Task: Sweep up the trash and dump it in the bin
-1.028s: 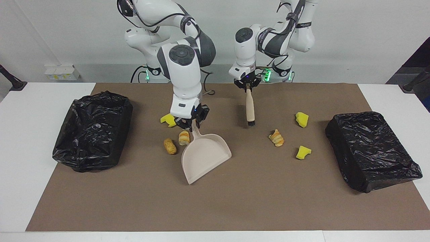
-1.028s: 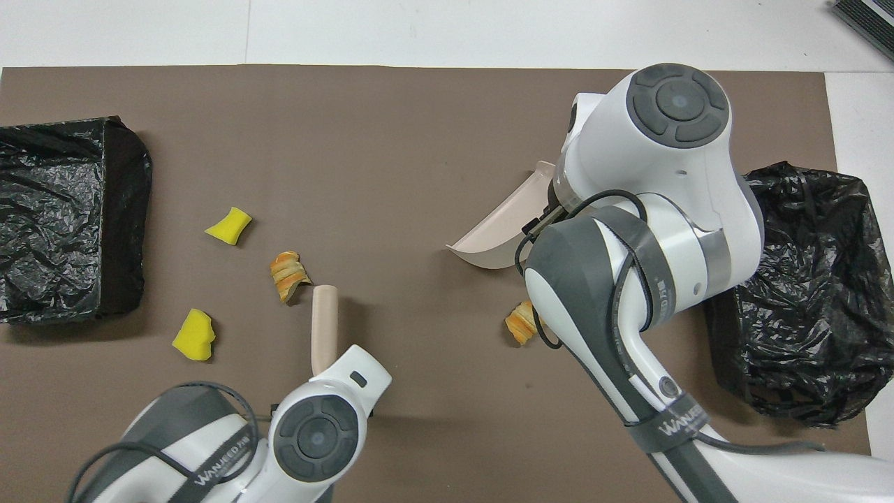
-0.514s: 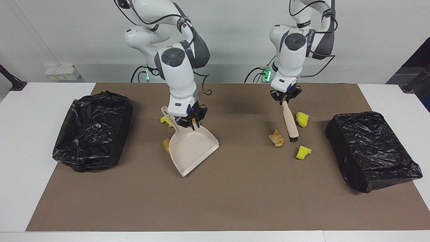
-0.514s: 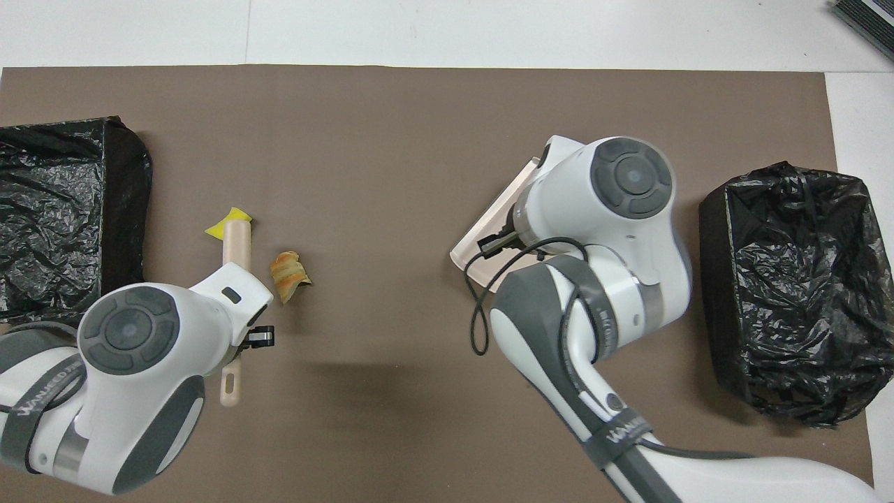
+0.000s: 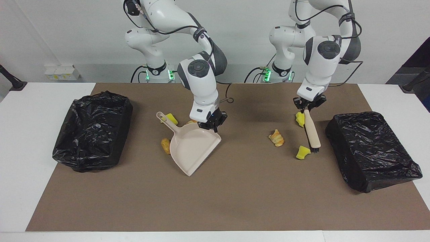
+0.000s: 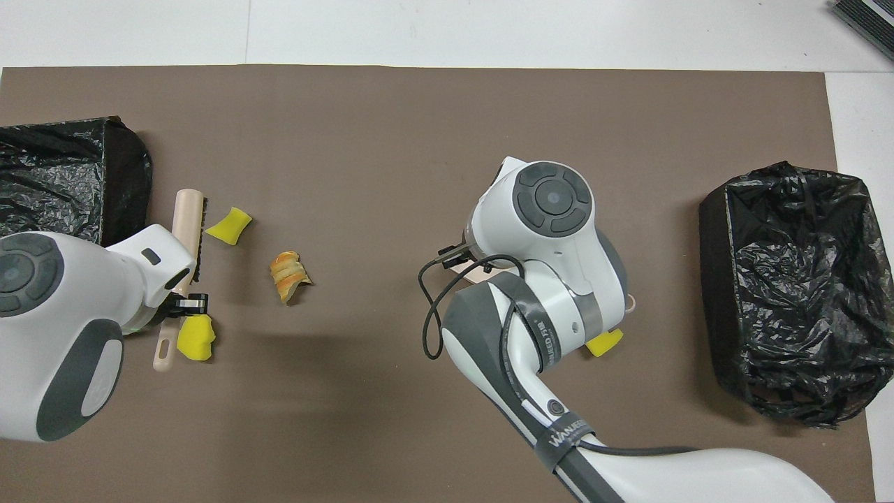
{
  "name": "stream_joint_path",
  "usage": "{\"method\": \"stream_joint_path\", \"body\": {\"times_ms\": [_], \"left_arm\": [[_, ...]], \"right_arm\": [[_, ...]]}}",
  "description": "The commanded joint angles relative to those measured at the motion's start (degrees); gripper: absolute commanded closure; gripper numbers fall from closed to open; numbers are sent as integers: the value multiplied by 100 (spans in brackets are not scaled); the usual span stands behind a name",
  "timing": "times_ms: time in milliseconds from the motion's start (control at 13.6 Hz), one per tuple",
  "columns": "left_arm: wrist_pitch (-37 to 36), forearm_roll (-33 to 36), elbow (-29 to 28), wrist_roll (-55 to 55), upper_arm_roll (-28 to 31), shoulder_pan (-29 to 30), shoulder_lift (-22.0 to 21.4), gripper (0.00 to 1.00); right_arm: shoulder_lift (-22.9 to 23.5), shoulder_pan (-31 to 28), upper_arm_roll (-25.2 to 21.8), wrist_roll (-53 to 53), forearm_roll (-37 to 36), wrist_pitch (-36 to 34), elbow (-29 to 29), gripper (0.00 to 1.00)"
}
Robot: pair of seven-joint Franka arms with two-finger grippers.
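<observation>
Two tools are in play: the left gripper (image 5: 307, 108) is clamped on the brush (image 5: 312, 131), slanting down with its bristles right beside a yellow sponge chunk (image 5: 303, 152), and the right gripper (image 5: 211, 125) is clenched on the dustpan (image 5: 191, 146) rim. Measured from the dustpan, another sponge chunk (image 5: 171, 118) and a bread bit (image 5: 165, 145) sit beside its handle, while a pastry piece (image 5: 276, 137) lies toward the brush.
</observation>
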Motion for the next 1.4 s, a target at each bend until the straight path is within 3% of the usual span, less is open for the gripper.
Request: {"method": "stream_joint_path", "body": {"times_ms": [0, 147, 441, 882, 1175, 1249, 1322], "left_arm": [[40, 67, 90, 258, -78, 264, 37, 100], [40, 67, 99, 451, -78, 379, 71, 100], [5, 41, 126, 426, -69, 423, 89, 100], [-110, 32, -6, 732, -34, 879, 19, 100], [119, 23, -50, 742, -34, 889, 159, 100], [119, 23, -50, 742, -34, 880, 160, 100], [127, 15, -50, 742, -34, 872, 168, 100]], "right_arm": [[-581, -400, 16, -910, -231, -935, -41, 0], [-810, -620, 25, -1833, -756, -1369, -355, 0], [-1540, -1155, 34, -3232, -873, -318, -2024, 0], [-1664, -1166, 43, -3314, -794, -123, -2405, 0], [-1690, -1166, 43, -3288, -794, 211, -2660, 63], [-1691, -1166, 43, -3270, -794, 204, -2660, 95], [-1664, -1148, 43, -3227, -794, 186, -2608, 100]]}}
